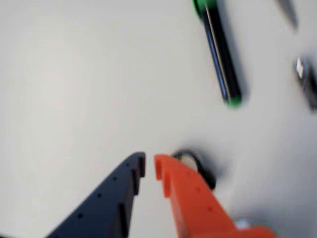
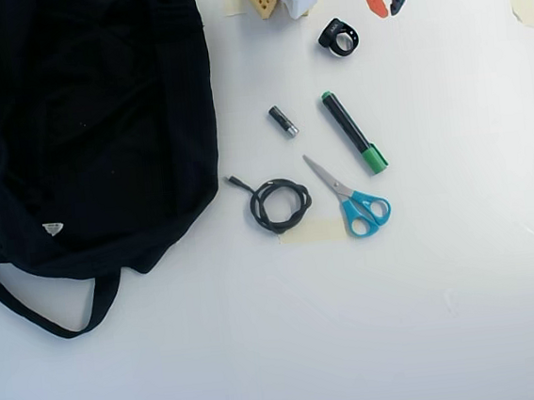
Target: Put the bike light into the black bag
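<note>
Bag first: the black bag [image 2: 89, 122] lies flat at the left in the overhead view; what is inside is hidden. The bike light [image 2: 338, 37] sits on the table [image 2: 444, 268], near the gripper [image 1: 149, 166], whose fingers are slightly apart, holding nothing.

White table [image 2: 463, 266]. Black marker [image 2: 354, 133] with green ends lies diagonal, just right of a small black-and-silver cylinder [image 2: 283, 121]. Below them: coiled black cable [image 2: 280, 204] and blue-handled scissors [image 2: 352, 201], near each other, blades pointing up-left. Pale tape strip [image 2: 313, 231] under the scissors' handles. Wrist view is blurred; marker [image 1: 219, 49] shows top right.
</note>
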You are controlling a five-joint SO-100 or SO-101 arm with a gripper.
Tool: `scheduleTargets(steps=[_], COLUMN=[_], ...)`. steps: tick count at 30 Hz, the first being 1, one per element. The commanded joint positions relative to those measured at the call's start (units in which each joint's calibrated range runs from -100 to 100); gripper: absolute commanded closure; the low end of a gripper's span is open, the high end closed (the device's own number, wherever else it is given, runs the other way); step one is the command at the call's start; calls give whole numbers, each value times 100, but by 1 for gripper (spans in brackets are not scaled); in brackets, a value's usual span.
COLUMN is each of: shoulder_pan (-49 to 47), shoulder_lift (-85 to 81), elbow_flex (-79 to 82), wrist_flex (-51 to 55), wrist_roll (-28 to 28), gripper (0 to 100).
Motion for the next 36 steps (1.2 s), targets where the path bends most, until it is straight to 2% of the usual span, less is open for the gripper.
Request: scheduleTargets(steps=[1,8,19,29,36], shoulder_pan=[-370,-415,-520,-482,-460], shoulder_lift=[-368,-418,-418,-418,-409], elbow_flex=[665,1815,2713,2902,3423], wrist_flex=[-45,-329,-1173,-1311,-2052], wrist_roll=[-209,-451,-209,-194,6], gripper=[98,98,97,74,71])
